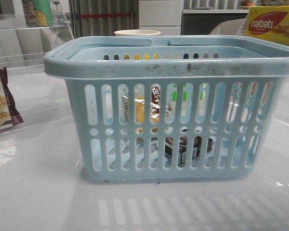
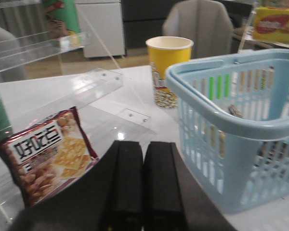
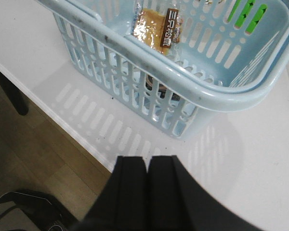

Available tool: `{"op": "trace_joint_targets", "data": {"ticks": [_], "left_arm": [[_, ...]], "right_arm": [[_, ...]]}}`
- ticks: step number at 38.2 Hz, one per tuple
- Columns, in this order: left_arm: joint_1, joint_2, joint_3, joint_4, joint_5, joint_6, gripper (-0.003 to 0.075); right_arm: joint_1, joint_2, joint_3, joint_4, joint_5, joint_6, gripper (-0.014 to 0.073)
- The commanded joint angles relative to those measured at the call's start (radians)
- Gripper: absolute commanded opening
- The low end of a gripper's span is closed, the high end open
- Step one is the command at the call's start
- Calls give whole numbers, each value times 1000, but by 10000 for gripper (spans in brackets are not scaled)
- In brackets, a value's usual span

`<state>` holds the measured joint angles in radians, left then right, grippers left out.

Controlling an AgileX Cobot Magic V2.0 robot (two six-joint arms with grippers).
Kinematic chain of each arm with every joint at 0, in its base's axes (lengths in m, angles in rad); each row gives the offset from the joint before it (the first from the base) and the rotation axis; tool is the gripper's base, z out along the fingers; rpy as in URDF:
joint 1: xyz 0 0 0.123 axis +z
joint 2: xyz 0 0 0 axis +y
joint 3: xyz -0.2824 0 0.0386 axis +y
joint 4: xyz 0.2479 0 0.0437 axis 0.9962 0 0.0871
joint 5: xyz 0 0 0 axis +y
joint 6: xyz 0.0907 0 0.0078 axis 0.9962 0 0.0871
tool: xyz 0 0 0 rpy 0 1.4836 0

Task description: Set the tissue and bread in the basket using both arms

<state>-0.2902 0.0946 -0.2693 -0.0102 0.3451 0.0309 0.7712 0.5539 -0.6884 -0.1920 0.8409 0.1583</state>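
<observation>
Basket point(image 1: 173, 108) on surface point(image 1: 38, 192); bread point(image 3: 156, 29) inside, leaning on far wall. Dark item beneath it, indistinct through slots. Yellow cup point(image 2: 169, 70) behind basket; cracker packet point(image 2: 45, 154) to its left. Left tool point(image 2: 143, 185) and right tool point(image 3: 148, 185): pressed together, empty.

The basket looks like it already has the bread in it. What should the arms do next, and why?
Probably hold both arms back and check for the tissue. The bread already lies inside the basket, both grippers are shut and empty, and no loose tissue shows on the table.
</observation>
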Motion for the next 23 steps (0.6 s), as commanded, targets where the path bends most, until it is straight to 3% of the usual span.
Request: {"op": "trace_joint_targets", "data": {"ticks": [1,16,23], "left_arm": [[84,-29,86,-30,-225,2,95],[231,-119,278,-45,-402,0,95],[267,-119,275,-45,-389,0,95]], "right_arm": [[1,-1,-25,-12,-61,-8,69],[1,-1,-25,-12,-60,-8,69],[1,-1,-25,-12,-56,-8,69]]}}
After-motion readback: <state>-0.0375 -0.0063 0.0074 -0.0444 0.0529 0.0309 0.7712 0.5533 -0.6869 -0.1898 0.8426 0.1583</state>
